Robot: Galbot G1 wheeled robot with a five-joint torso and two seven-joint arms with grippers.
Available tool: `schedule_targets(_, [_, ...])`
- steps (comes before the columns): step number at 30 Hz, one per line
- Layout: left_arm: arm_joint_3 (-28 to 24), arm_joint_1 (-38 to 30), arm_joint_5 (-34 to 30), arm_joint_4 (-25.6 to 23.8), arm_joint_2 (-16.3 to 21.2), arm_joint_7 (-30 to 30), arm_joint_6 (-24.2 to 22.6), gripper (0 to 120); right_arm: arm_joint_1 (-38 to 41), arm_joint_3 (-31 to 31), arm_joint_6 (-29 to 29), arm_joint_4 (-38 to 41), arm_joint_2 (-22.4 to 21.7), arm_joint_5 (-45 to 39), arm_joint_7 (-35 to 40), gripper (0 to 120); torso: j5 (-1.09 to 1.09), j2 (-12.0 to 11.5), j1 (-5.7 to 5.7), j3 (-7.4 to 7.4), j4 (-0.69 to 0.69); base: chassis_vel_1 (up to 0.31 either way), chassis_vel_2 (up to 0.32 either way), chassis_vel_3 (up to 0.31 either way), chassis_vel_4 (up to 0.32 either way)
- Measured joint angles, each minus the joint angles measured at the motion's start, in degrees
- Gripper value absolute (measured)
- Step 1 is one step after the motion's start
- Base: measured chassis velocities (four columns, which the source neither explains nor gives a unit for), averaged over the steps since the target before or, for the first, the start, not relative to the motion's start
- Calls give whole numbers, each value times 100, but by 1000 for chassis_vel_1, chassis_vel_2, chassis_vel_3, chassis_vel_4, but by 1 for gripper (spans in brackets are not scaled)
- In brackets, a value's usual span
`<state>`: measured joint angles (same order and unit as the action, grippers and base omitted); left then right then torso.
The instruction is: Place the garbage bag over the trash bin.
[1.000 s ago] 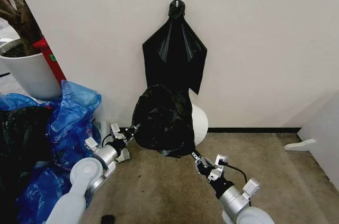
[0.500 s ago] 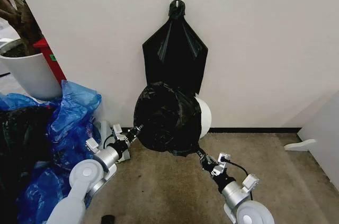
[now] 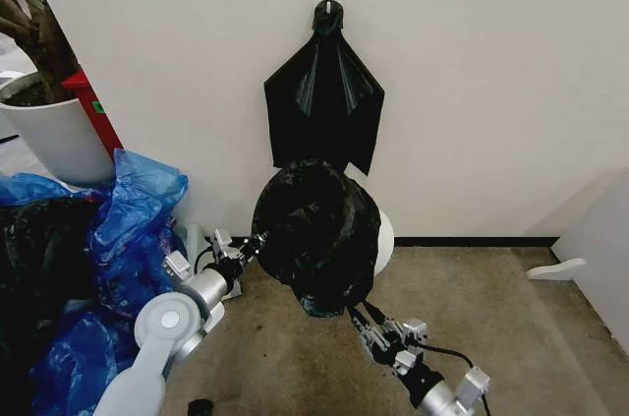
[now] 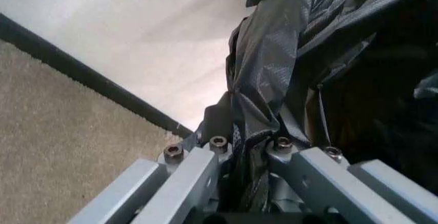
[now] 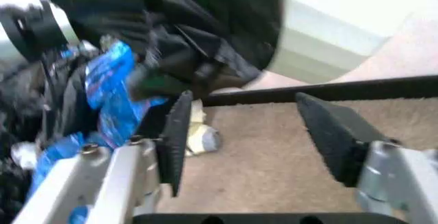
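The garbage bag [image 3: 316,231] is draped over the trash bin [image 3: 383,236], which is set against the wall above the floor. The left hand [image 3: 257,238] is clamped on the bag's left edge; the right hand [image 3: 356,314] is spread wide just below it, holding nothing. Blue plastic bags [image 3: 133,209] and a white planter pot [image 3: 54,136] are crowded at the left; bare carpet [image 3: 491,318] is left to the right. A black bunch [image 3: 324,101] is hung above.

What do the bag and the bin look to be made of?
The bag looks like thin glossy black plastic film: it wrinkles and bunches where the left gripper pinches it. The bin looks like smooth white rigid plastic, plain-sided, though mostly covered.
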<state>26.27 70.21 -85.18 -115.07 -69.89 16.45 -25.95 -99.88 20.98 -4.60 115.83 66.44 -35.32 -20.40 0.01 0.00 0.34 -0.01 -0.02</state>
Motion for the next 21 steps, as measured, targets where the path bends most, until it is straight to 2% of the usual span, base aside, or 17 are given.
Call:
schedule_targets(4, [-18,-4,107,-103,15,254,-37,1,-118,337,-261,-158,6,263,-236,77,1,0,0,0,1,0,0,0,0])
schedule_targets(7, [-46,30,344,-123,20,257,-16,1,-224,445,-339,-82,10,301,-240,83,1,0,0,0,1,0,0,0,0])
schedule_targets(10, [-142,179,1182,-133,27,9,102,1,-484,637,-492,375,22,332,39,97,-1,0,0,0,0,0,0,0,0])
schedule_targets(14, [-236,352,2579,-76,45,-549,510,1,-659,847,-541,1117,15,430,537,100,0,0,0,0,0,0,0,0,0])
schedule_targets(16, [-252,373,2791,-56,51,-638,587,1,-665,867,-525,1247,7,437,620,100,0,0,0,1,1,0,0,0,0])
schedule_targets(18, [-307,412,3388,-3,56,-858,823,1,-630,845,-343,1709,-53,459,1004,100,-2,0,0,1,1,0,0,0,0])
schedule_targets(21, [-430,414,4182,116,39,-1133,1216,1,-171,238,455,2411,-303,309,2281,100,-1,0,0,1,-1,0,0,0,0])
